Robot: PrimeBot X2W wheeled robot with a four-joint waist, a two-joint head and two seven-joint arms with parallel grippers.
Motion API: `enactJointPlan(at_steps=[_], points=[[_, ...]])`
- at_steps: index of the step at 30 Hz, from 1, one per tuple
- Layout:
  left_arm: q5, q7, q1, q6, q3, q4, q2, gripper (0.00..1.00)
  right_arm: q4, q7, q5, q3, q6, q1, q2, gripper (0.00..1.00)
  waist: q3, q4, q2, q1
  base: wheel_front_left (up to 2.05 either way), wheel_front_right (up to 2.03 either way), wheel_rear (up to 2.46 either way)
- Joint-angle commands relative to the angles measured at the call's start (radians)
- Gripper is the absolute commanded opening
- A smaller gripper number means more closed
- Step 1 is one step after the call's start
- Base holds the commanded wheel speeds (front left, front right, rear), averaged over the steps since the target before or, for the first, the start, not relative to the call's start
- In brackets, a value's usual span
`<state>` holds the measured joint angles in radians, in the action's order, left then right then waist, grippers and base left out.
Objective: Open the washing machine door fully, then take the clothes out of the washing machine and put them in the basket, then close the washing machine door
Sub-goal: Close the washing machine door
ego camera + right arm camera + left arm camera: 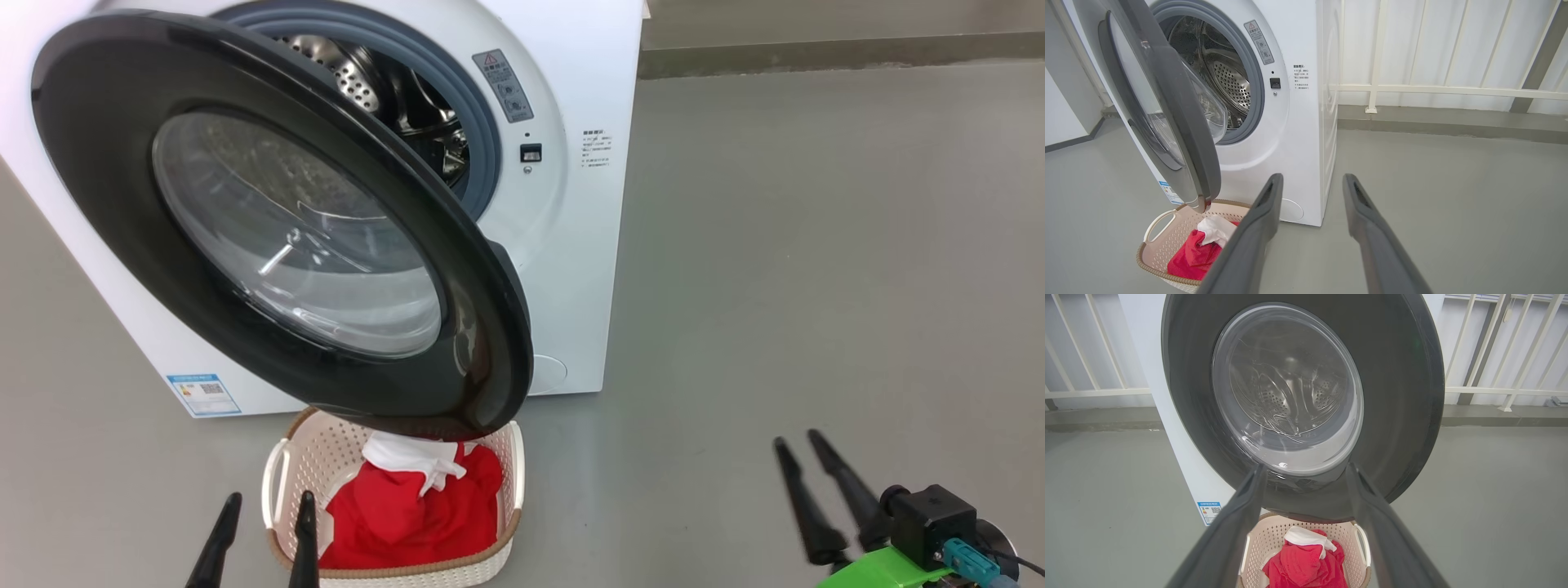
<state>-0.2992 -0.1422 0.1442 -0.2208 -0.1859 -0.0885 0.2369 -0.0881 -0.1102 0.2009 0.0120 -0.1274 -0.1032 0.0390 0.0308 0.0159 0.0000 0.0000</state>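
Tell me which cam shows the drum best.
Right wrist view: steel drum seen directly through the open doorway. Head view catches a sliver above the washing machine door; left wrist sees it through the door glass.

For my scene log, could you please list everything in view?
white boxy front-loading washing machine: one, white, on the grey floor.
round glass door with glossy black rim: one, black, swung open above the basket.
perforated steel drum: one, silver, inside the machine.
cream perforated plastic basket: one, cream, floor below the door.
red fabric clothes: one heap, red, in the basket.
small white cloth: one, white, atop the red heap.
white metal railing: one, white, behind the machine.
left tool: one, dark, open, near the basket.
right tool: one, dark, open, above bare floor.
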Motion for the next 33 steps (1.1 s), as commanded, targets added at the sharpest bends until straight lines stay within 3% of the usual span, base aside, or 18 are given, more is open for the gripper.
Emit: enactJointPlan(at_steps=[1, 13, 25, 33], points=[[0.002, -0.002, -0.027, -0.007, 0.032, -0.029, 0.009, 1.00, 0.021, -0.012, 0.019, 0.023, -0.003, 0.024, 0.011, 0.00, 0.002, -0.001, 0.0000, 0.0000, 0.00, 0.00, 0.00], [-0.001, 0.007, -0.038, -0.013, 0.022, -0.035, 0.010, 1.00, -0.084, -0.029, 0.046, 0.056, -0.003, 0.115, 0.011, 0.00, 0.007, -0.036, 0.0000, 0.0000, 0.00, 0.00, 0.00], [-0.007, 0.009, -0.054, -0.011, 0.005, -0.030, 0.006, 1.00, -0.309, -0.085, 0.064, 0.074, -0.003, 0.352, 0.011, 0.00, -0.009, -0.141, 0.0000, 0.0000, 0.00, 0.00, 0.00], [-0.008, 0.004, -0.061, -0.009, 0.004, -0.031, 0.013, 1.00, -0.288, -0.130, 0.060, 0.090, -0.003, 0.491, 0.011, 0.00, -0.014, -0.172, 0.0000, 0.0000, 0.00, 0.00, 0.00]])
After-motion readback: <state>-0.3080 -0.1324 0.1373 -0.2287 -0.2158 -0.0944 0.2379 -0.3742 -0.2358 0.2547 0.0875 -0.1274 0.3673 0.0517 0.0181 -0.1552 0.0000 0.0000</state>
